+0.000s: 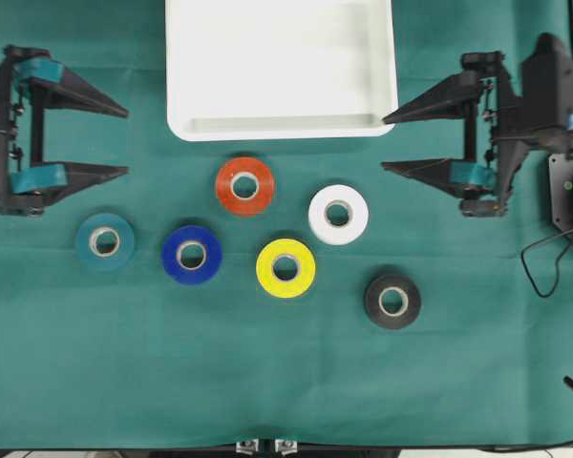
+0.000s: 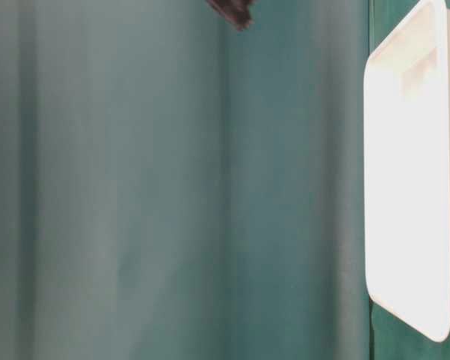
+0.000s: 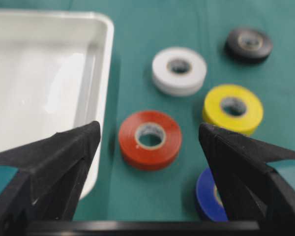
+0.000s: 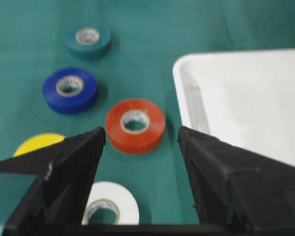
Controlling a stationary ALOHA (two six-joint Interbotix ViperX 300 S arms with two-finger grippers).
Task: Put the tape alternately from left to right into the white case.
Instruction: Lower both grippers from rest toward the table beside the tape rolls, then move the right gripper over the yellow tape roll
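Six rolls of tape lie flat on the green cloth (image 1: 286, 382), all outside the white case (image 1: 282, 129). The red-orange roll (image 1: 244, 185) sits nearest the case's near rim, apart from it. The white roll (image 1: 338, 214) lies to its right, the yellow roll (image 1: 286, 267) between and below them, the blue roll (image 1: 191, 254) left of the yellow, the teal roll (image 1: 104, 241) furthest left, the black roll (image 1: 392, 301) furthest right. None touch one another.

The case holds nothing visible; its far edge is cut off at the top of the overhead view. In the table-level view the open top and part of an outer wall of the case (image 2: 405, 180) show clearly, plus a dark tip at the top edge that cannot be identified.

The left gripper (image 1: 124, 141) stands at the left edge, jaws spread wide, holding nothing. The right gripper (image 1: 386, 141) stands opposite, likewise spread wide and bare, its tips just right of the case. In the left wrist view the blue roll is partly hidden behind a finger (image 3: 246, 167); in the right wrist view the yellow and white rolls are partly hidden.
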